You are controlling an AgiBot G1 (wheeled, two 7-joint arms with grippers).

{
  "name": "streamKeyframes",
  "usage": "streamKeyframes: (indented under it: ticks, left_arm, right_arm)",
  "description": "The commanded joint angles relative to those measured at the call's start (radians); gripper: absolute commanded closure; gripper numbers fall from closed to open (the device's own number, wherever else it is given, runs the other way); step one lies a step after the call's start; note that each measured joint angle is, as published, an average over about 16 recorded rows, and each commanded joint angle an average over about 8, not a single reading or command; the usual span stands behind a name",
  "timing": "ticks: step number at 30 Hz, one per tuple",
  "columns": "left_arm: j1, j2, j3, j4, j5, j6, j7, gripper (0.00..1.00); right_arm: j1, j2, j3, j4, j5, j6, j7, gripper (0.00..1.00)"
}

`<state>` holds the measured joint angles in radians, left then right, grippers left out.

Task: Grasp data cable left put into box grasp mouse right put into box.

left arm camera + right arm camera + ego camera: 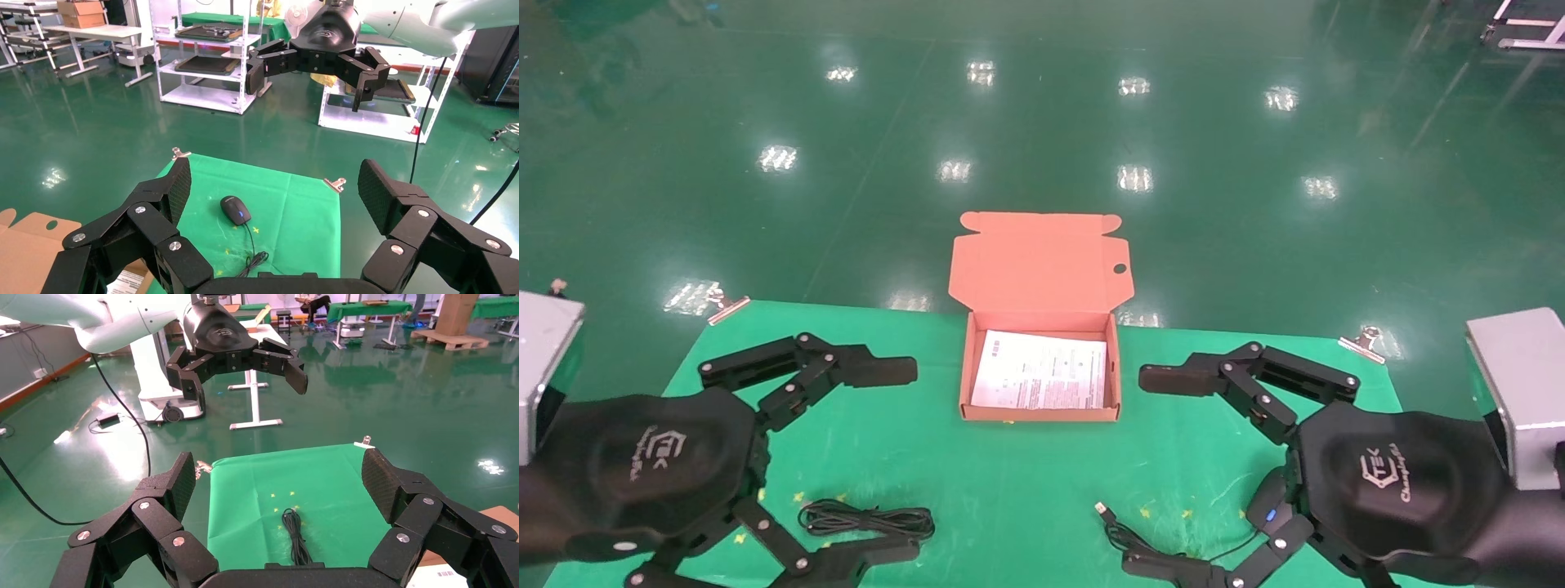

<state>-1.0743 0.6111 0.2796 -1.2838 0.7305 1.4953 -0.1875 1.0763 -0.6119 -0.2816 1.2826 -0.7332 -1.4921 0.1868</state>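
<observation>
Green cloth covers the table (1026, 490) under my head camera. At its far edge sits the box (1040, 412), lid flap up, a printed sheet (1040, 371) lying inside. My left gripper (878, 461) hangs spread wide at the left, above the data cable (866, 519), which lies coiled flat on the cloth. My right gripper (1152, 474) hangs spread wide at the right, above the mouse (1269, 500); its cord runs to a silver plug (1102, 510).

From my left wrist, the fingers (174, 190) stand apart, empty, with the mouse (235, 209) on the cloth between them and a corner of the box (33, 245).

From my right wrist, the fingers (177, 487) likewise stand apart, with the data cable (295, 536) on the cloth.
</observation>
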Motion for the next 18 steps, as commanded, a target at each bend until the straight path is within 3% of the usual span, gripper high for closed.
streamKeyframes:
  ticks: [1,18]
  left_arm:
    - [0.0,0.0,0.0,0.0,0.0,0.0,0.0,0.0]
    - [-0.012,0.004,0.008,0.002,0.014,-0.001,-0.001,0.0]
  right_arm:
    - [0.0,0.0,0.0,0.0,0.0,0.0,0.0,0.0]
    - [0.005,0.001,-0.002,0.003,-0.012,0.003,-0.004,0.0]
